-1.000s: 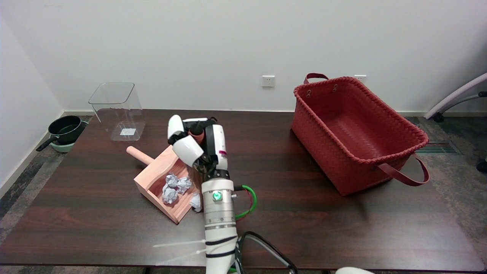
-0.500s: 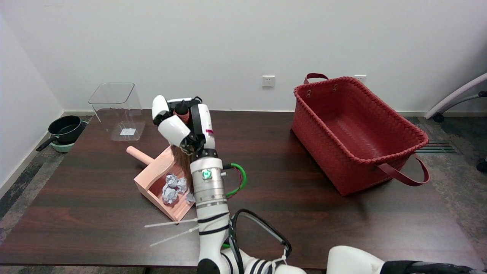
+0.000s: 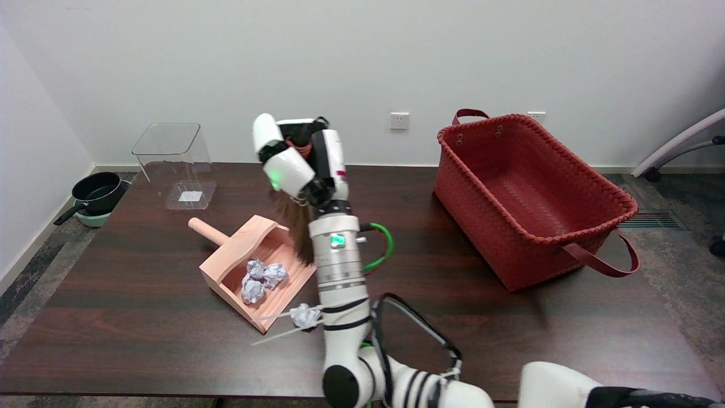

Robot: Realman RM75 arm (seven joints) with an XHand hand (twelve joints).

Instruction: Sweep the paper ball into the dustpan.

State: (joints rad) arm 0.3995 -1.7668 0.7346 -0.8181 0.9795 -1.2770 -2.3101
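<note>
Head view, dustpan point(image 3: 226, 271) holding paper balls point(image 3: 261, 279), one ball point(image 3: 305, 315) outside

Toward the table's point(image 3: 510, 340) left side a dustpan point(image 3: 257, 272) is set, with paper balls point(image 3: 259, 279) lying in it. One paper ball point(image 3: 305, 315) is found on the table just off the dustpan's near corner. A clear container point(image 3: 174, 164) is placed at the far left corner, a woven basket point(image 3: 529, 198) at the far right.
</note>
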